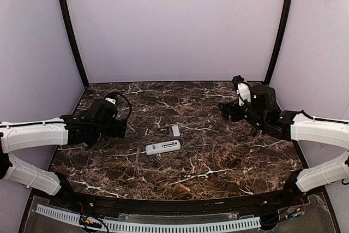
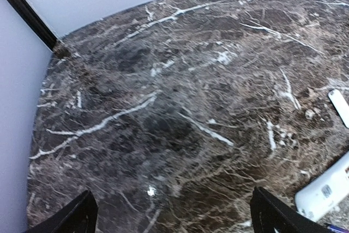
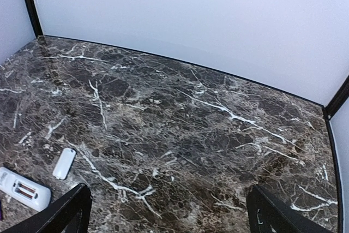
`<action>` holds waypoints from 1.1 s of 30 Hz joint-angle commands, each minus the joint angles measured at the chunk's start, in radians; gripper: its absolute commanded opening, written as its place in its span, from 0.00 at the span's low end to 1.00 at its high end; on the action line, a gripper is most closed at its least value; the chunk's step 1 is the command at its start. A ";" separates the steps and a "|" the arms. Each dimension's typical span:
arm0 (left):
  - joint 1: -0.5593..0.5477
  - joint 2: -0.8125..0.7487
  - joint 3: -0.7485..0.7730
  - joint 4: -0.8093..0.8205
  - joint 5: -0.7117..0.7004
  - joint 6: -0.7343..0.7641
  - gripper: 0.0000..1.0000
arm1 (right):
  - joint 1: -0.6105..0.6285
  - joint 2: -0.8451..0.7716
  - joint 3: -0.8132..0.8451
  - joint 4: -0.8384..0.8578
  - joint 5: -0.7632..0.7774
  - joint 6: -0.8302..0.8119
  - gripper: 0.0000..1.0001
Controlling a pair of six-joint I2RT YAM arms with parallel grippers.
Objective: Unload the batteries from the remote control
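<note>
The white remote control (image 1: 163, 147) lies flat at the table's middle, its open compartment facing up. It also shows in the right wrist view (image 3: 24, 189) and its end in the left wrist view (image 2: 324, 192). An orange battery (image 1: 185, 187) lies near the front edge. A small dark bluish battery (image 1: 156, 160) lies just in front of the remote. My left gripper (image 1: 122, 128) is open and empty, left of the remote, with its fingers (image 2: 82, 216) wide apart. My right gripper (image 1: 223, 111) is open and empty, far right of the remote, fingers (image 3: 272, 214) apart.
A small flat white cover piece (image 1: 175, 130) lies just behind the remote; it also shows in the left wrist view (image 2: 339, 105) and the right wrist view (image 3: 64, 163). Pale walls with black corner posts (image 1: 71, 31) close in the dark marble table (image 1: 218, 156).
</note>
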 commanded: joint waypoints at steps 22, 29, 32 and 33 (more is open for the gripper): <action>0.304 0.040 -0.234 0.782 -0.143 0.525 0.99 | -0.184 0.082 0.017 0.002 0.096 -0.073 0.99; 0.461 0.075 -0.345 1.014 -0.089 0.499 0.98 | -0.333 0.005 -0.126 0.130 0.068 -0.005 0.99; 0.500 0.121 -0.369 1.089 -0.061 0.518 0.99 | -0.385 -0.001 -0.150 0.151 0.049 -0.007 0.99; 0.509 0.142 -0.388 1.136 -0.038 0.524 0.99 | -0.397 -0.001 -0.159 0.166 0.050 -0.016 0.99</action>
